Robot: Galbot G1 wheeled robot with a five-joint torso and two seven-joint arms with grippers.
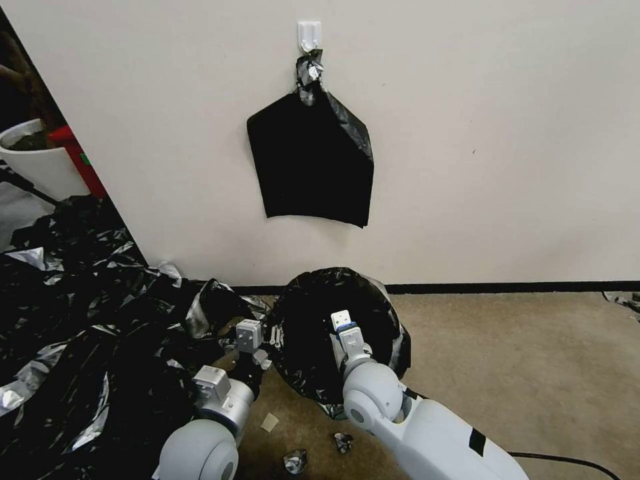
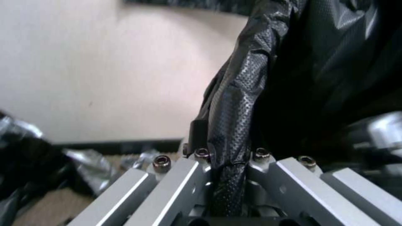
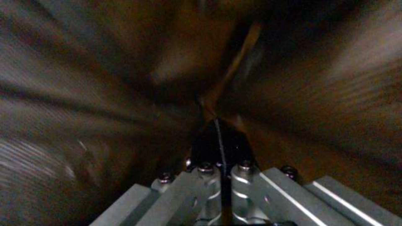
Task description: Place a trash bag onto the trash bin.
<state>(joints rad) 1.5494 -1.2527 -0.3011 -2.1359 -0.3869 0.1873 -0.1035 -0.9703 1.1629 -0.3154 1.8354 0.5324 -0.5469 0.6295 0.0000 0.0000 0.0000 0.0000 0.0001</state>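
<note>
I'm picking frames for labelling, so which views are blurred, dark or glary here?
Head view: evenly lit and sharp, silvery glare on the heap of black bags. Left wrist view: the trash bag fold in the left pincer is sharp, the wall behind soft. Right wrist view: dim, brownish and streaked with motion blur around the right pincer.

Glossy white rounded arms, grey aluminium jaws, dark hex screws
</note>
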